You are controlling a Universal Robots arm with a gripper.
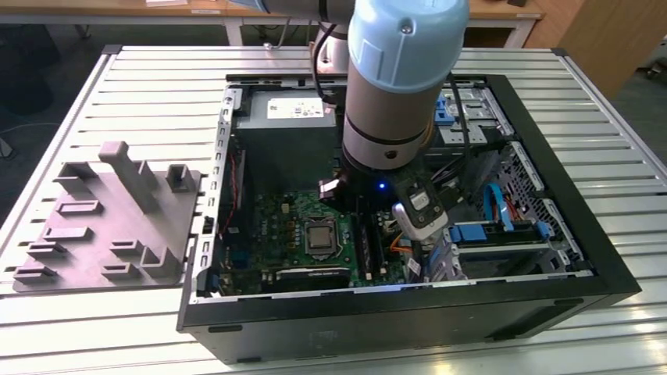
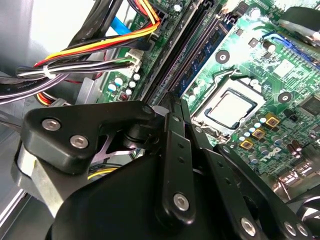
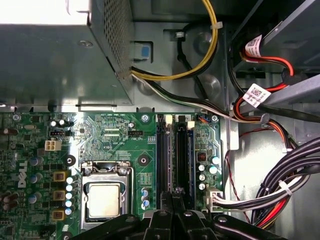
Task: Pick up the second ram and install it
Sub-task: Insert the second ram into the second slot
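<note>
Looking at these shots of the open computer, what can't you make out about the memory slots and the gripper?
First wrist view: the gripper covers the near ends of the memory slots, so seating there is hidden.
Exterior view: the arm blocks part of the motherboard; the slots are too small to judge.
Second wrist view: the gripper's black links hide the board beneath, and the picture's edge cuts the slots off.

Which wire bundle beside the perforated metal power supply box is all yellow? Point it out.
The yellow wire bundle cinched by a white tie, curving away from the perforated metal box; its neighbours are a black cable and red wires.
</note>
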